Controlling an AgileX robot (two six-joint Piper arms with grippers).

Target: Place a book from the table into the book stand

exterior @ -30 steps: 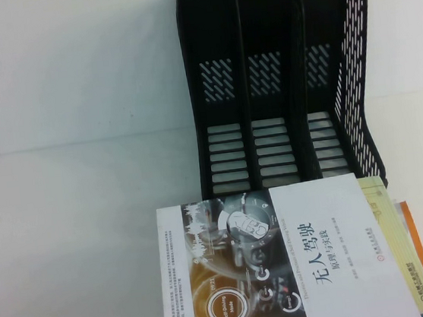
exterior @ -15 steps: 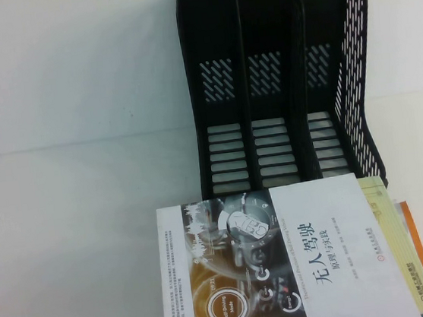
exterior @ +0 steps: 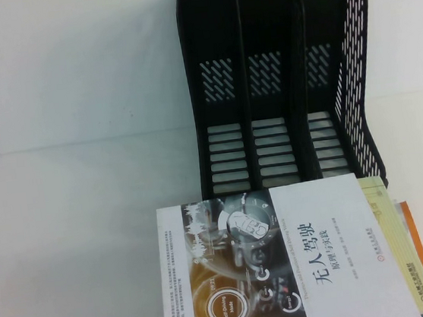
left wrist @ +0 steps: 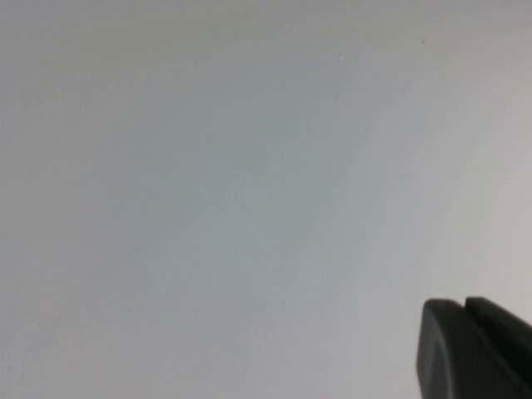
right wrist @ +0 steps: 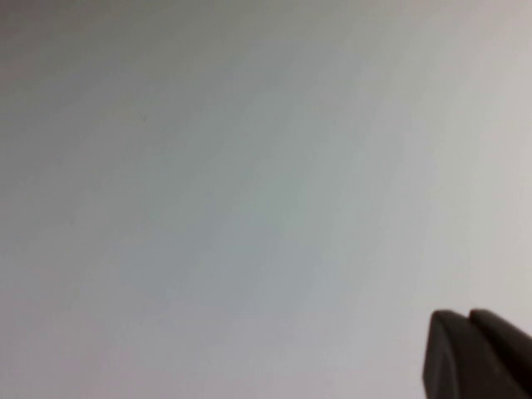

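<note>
The left arm's fingers point(left wrist: 465, 349) are showing only in the left wrist view, as dark tips pressed together, gripping nothing and hanging over a plain pale surface. They are not appearing in the high view, so the book's place relative to them cannot be told.

In the high view the white counter point(exterior: 75, 235) is lying bare on its left part. Toward the middle, at the near edge, the book point(exterior: 284, 261) is lying flat, cover up, on top of a stack. Its cover is showing a dark dashboard collage, an orange ringed circle with small words that look like "Self-Driving Mode", and the black title "无人驾驶" with a smaller, unreadable line beside it.

Behind the book, the black book stand point(exterior: 275, 82) is standing upright, its three slots holding nothing.

Peeking out from under the book's right edge are a pale yellow-green book point(exterior: 390, 215) with a blue band and an orange-edged book point(exterior: 421, 257).

The right arm's fingers point(right wrist: 474, 353) are showing only in the right wrist view, dark tips close together with nothing between them, over the same kind of blank surface.
</note>
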